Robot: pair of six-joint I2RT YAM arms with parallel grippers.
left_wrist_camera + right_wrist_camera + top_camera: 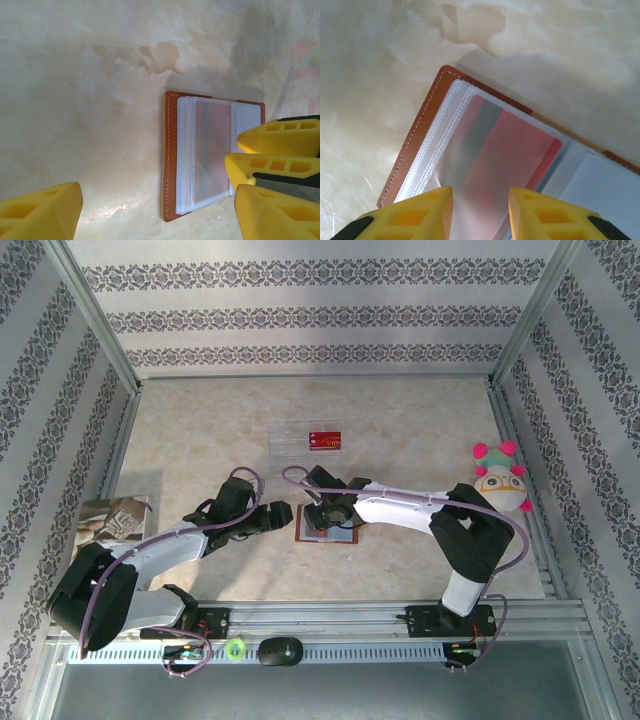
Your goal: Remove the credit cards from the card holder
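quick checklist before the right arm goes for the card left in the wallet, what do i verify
1. Wallet open and flat on the table: ok.
2. Red card visible inside the clear sleeve: ok.
3. Right pincer open above that card: ok.
4. Card pinched: not ok, the jaws stand apart.
5. Left pincer pinning the wallet: not ok; it is open, close by.
6. Tray has room beside the other card: ok.
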